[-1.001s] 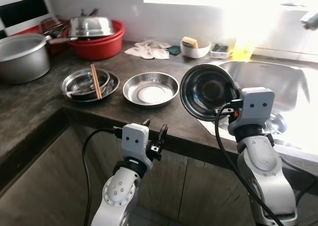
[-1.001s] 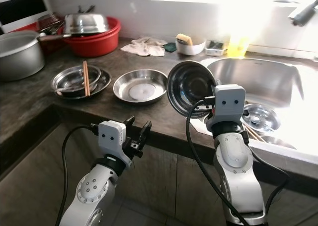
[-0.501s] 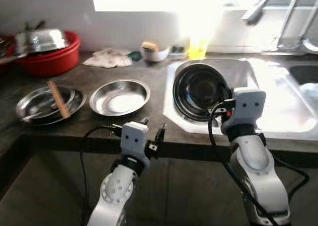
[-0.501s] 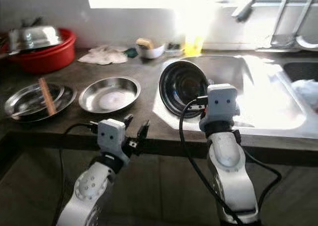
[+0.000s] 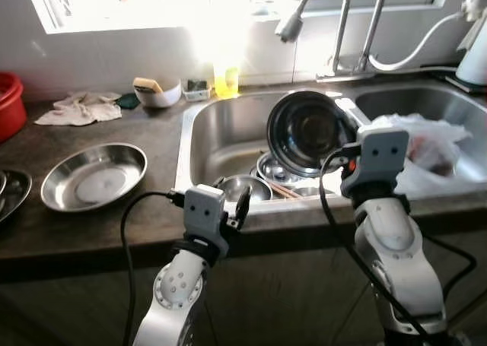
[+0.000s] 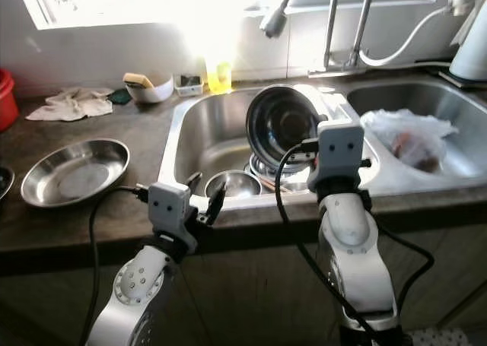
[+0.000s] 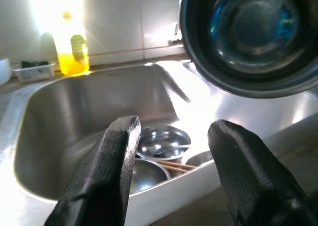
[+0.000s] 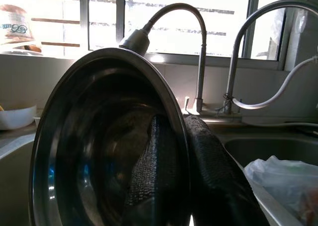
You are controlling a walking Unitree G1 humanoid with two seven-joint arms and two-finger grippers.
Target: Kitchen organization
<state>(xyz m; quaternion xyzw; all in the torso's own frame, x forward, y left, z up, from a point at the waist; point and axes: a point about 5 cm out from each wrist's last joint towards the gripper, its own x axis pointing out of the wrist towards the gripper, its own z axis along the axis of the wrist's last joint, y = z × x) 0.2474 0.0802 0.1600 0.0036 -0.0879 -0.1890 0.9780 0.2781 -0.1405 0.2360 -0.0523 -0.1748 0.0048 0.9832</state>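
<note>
**Steel bowl held on edge above the sink**

A steel bowl [image 5: 308, 131] was held by the right claw [image 8: 186, 156], tipped on its side with the hollow turned toward the camera. It was pinched by the rim: one finger [image 8: 154, 171] lay inside the bowl and the other outside, pressed together on the thin wall. The bowl hung over the sink [image 5: 221, 125], above the dishes [image 5: 278, 180] lying in the basin, with chopsticks [image 5: 285, 190] among them.

The left claw [image 7: 171, 151] was spread and held nothing; it was poised at the sink's front edge, at 7 o'clock from the bowl and well apart from it.

On the tabletop [image 5: 46, 232], at 9 o'clock from the sink, a shallow steel dish [image 5: 93, 176] was seen. A cloth [image 5: 77, 108] and a small white bowl [image 5: 158, 93] lay toward 10 o'clock, a yellow bottle [image 5: 226, 78] at 12 o'clock by the wall. A plastic bag [image 5: 430, 152] lay at 3 o'clock, in the second basin.

The bowl was judged light, rigid and not fragile, but smooth and likely slippery, more so if wet. A rim pinch was judged adequate for carrying, though the bowl could swing or slide between the fingers; a deeper hold on the wall would be steadier. It would clatter if dropped onto the dishes below.
</note>
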